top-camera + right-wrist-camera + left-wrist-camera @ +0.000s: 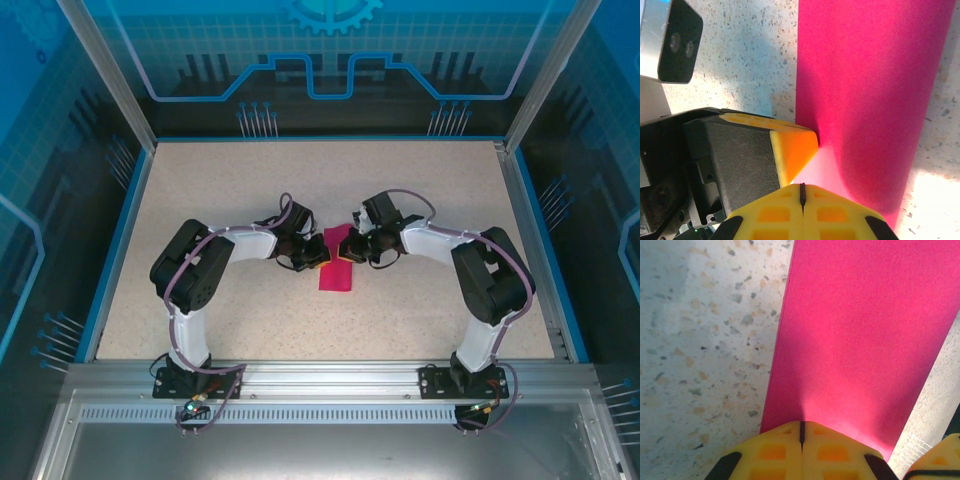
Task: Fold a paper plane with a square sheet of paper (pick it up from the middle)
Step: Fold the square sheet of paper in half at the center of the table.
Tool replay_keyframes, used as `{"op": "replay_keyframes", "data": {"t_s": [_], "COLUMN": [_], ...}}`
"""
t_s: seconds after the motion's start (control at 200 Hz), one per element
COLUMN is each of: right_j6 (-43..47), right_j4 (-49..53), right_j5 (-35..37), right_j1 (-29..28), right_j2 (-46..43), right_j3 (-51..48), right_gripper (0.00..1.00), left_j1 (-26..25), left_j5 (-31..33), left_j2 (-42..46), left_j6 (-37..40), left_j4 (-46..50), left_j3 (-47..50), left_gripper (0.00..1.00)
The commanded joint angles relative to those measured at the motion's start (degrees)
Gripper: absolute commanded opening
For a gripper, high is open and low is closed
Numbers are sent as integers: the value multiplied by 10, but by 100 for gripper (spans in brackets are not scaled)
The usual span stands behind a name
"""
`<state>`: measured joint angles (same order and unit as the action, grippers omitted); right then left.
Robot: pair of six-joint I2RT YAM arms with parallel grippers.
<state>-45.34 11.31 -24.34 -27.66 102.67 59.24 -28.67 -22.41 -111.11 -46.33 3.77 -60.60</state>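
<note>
Magenta-pink square sheet of paper, seen as a narrow strip running ahead of both sets of fingertips and lying on the speckled worktop. Left hand has its fingers pressed together about midway along the strip. Right hand is likewise closed on the paper, just beside the left. From above, the two hands meet over the middle of the strip.

Hazards, as judged:
- **Tearing:** both pinches sit close together on thin paper, so any pull apart or twist between the hands could rip it.
- **Slipping:** only the fingertips hold the matte sheet, so a quick lift could let it slide out.
- **Off-centre crease:** uneven lifting could set a skewed fold, which would spoil the plane's symmetry.
- **Collision:** the yellow fingertips are nearly touching and could knock together.
</note>
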Motion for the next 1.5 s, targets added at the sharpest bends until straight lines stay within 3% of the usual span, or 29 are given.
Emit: {"op": "replay_keyframes", "data": {"t_s": [0.0,0.69,1.0,1.205,1.496], "right_j6": [7,34,56,44,51], "right_j4": [-11,-70,-104,-134,-131], "right_j5": [-16,-23,-85,-115,-81], "right_j1": [15,53,54,52,47], "right_j2": [13,58,-33,-20,16], "right_j3": [-15,-85,-114,-138,-160], "right_gripper": [0,0,0,0,0], "left_j1": [-5,-5,-5,-6,-5], "left_j5": [17,22,22,21,21], "left_j2": [-33,-40,-41,-42,-41], "left_j6": [16,21,24,24,27], "left_j4": [35,46,48,51,53], "left_j3": [0,-3,-3,-4,-4], "left_gripper": [0,0,0,0,0]}}
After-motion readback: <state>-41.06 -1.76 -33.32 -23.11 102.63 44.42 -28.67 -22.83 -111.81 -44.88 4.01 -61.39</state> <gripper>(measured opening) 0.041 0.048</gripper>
